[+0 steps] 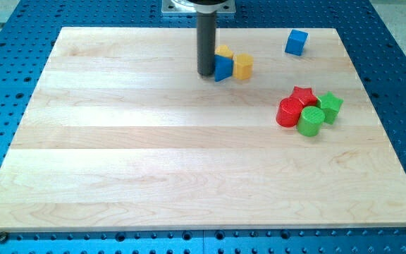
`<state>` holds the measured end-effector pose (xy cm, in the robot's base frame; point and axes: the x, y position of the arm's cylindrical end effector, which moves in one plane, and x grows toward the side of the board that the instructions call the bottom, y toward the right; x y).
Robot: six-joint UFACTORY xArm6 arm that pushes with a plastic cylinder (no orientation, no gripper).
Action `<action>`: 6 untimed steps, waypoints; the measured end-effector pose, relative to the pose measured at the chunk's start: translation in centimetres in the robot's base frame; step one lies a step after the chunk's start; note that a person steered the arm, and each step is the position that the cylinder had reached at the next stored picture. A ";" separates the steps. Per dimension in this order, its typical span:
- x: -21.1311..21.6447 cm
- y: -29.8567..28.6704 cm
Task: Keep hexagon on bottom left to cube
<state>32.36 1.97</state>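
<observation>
My tip (206,73) stands near the top middle of the wooden board (154,162). It touches the left side of a blue triangular block (222,68). A yellow hexagon (243,66) sits right against that blue block's right side. Another yellow block (224,51) peeks out just behind the blue one, its shape partly hidden. A blue cube (297,42) lies alone at the view's top right, well right of and slightly above the hexagon.
A cluster sits at the view's right: a red cylinder (287,113), a red star (303,96), a green cylinder (311,121) and a green star-like block (330,106). Blue perforated table surrounds the board.
</observation>
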 end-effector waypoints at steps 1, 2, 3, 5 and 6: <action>2.0 -3.0; 2.1 0.2; 1.8 5.5; -1.3 8.0; -2.4 9.8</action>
